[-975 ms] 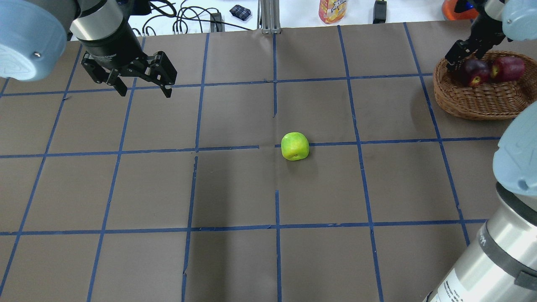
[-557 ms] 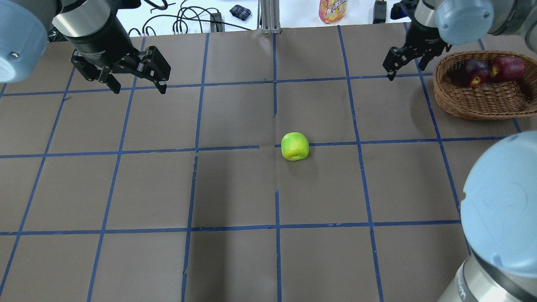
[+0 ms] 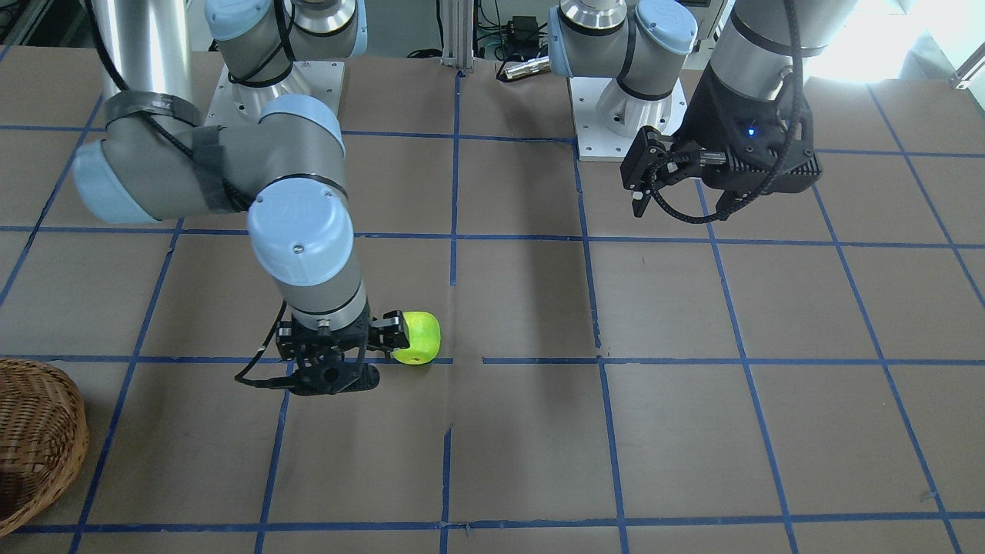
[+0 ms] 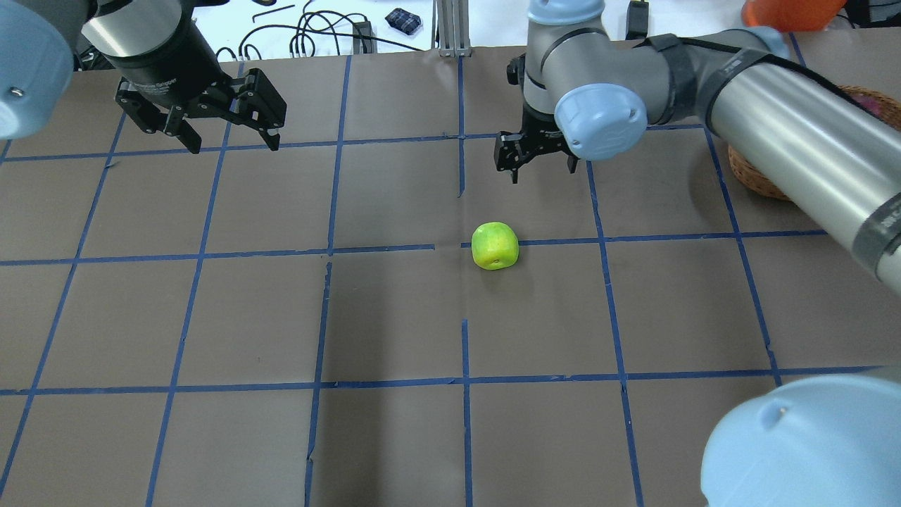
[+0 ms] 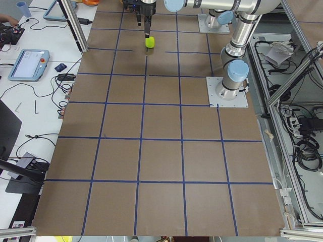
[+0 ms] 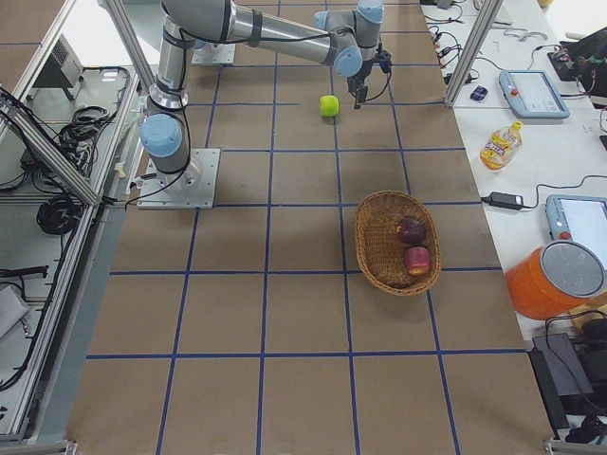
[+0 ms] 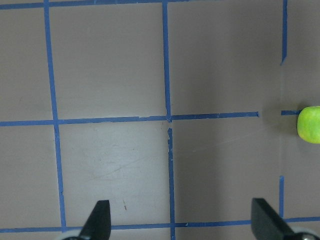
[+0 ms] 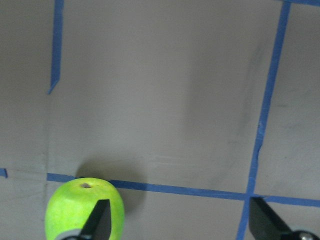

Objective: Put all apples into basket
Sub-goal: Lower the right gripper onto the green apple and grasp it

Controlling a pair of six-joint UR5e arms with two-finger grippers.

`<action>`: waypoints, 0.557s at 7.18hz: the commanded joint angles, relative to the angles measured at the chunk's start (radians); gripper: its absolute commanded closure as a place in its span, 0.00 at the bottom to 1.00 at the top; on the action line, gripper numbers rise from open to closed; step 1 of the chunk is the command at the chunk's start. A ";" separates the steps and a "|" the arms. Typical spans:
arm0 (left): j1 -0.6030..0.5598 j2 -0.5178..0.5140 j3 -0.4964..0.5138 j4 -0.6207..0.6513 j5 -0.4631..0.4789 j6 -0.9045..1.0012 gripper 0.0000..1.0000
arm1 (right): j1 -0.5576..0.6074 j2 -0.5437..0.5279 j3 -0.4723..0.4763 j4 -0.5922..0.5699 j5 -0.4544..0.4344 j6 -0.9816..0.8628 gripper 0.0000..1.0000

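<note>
A green apple (image 4: 495, 245) lies on the brown paper near the table's middle; it also shows in the front view (image 3: 417, 337) and at the lower left of the right wrist view (image 8: 84, 210). My right gripper (image 4: 540, 167) is open and empty, hovering just beyond the apple and slightly to its right. The wicker basket (image 6: 379, 242) stands at the far right and holds two red apples (image 6: 411, 230); in the overhead view my right arm hides most of the basket (image 4: 750, 179). My left gripper (image 4: 232, 144) is open and empty over the far left.
A juice bottle (image 4: 556, 17), an orange container (image 4: 788, 10) and cables lie on the white bench past the table's far edge. Blue tape lines grid the paper. My right arm stretches across the right half of the overhead view.
My right gripper has left the basket and swung left across the table to just beyond the green apple. The left gripper shifted slightly. The green apple has not moved.
</note>
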 commanded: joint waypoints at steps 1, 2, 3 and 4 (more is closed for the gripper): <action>0.000 0.007 0.004 -0.001 0.006 -0.004 0.00 | 0.070 0.002 0.050 -0.051 0.004 0.125 0.02; 0.010 0.013 0.026 -0.007 0.003 -0.004 0.00 | 0.093 0.004 0.096 -0.110 0.005 0.166 0.01; 0.011 0.013 0.017 -0.007 0.006 -0.002 0.00 | 0.107 0.005 0.148 -0.188 0.001 0.206 0.00; 0.012 0.004 0.017 -0.008 0.003 -0.004 0.00 | 0.110 0.005 0.191 -0.245 -0.002 0.208 0.00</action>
